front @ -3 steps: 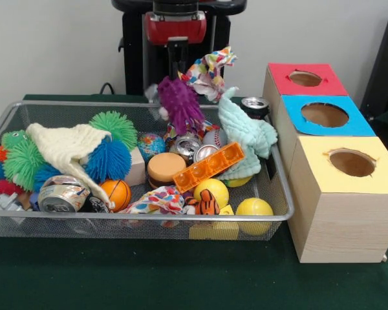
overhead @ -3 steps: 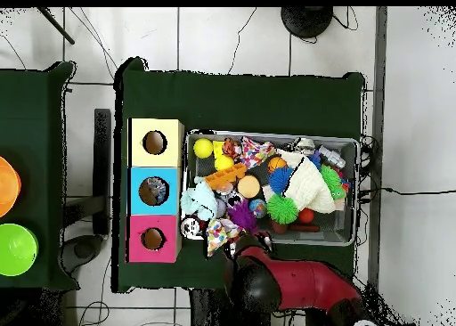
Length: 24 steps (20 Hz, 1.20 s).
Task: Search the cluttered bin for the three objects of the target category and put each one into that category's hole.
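A wire bin (front @ -3 steps: 281,194) (overhead @ -3 steps: 349,144) is packed with balls, cans, cloths and spiky toys. A purple shaggy toy (front @ -3 steps: 180,103) (overhead @ -3 steps: 240,215) hangs above the bin's back rim, right under my gripper (front @ -3 steps: 175,79), which is shut on its top. The fingers are hidden behind the toy. Beside the bin stand three wooden boxes with holes: a red-topped box (front @ -3 steps: 281,82) (overhead @ -3 steps: 152,240), a blue-topped box (front @ -3 steps: 355,127) (overhead @ -3 steps: 152,191) and a yellow-topped box (front @ -3 steps: 323,169) (overhead @ -3 steps: 155,143). In the overhead view something greyish shows inside the blue box's hole.
A multicoloured cloth (front @ -3 steps: 209,70) (overhead @ -3 steps: 218,236) is up in the air above the back rim by the arm. A mint cloth (front @ -3 steps: 246,139), an orange perforated block (front @ -3 steps: 210,166), crushed cans (front @ -3 steps: 63,194), yellow balls (front @ -3 steps: 254,208) and a cream knit cloth (front @ -3 steps: 68,147) crowd the bin.
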### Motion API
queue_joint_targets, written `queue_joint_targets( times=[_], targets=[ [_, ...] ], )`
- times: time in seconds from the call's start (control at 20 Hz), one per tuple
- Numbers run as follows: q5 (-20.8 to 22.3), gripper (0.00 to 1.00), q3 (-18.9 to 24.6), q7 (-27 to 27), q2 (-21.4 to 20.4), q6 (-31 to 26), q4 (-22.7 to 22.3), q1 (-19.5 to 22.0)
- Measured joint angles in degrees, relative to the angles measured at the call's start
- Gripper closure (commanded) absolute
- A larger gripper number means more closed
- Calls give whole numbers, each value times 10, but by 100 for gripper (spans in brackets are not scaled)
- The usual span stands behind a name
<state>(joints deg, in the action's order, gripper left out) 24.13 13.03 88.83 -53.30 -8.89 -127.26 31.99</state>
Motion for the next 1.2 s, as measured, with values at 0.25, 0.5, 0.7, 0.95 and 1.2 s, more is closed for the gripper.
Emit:
queue_joint_targets(
  times=[0.25, 0.5, 0.7, 0.95, 1.2],
  targets=[
    [-26, 100, 0, 0, -14, 0, -6, -27],
    [-45, 100, 0, 0, -21, 0, -15, -49],
    [-59, 100, 0, 0, -26, 0, -26, -71],
    [-69, 100, 0, 0, -32, 0, -28, -80],
    [-69, 100, -1, 0, -33, 0, -28, -78]
  ],
)
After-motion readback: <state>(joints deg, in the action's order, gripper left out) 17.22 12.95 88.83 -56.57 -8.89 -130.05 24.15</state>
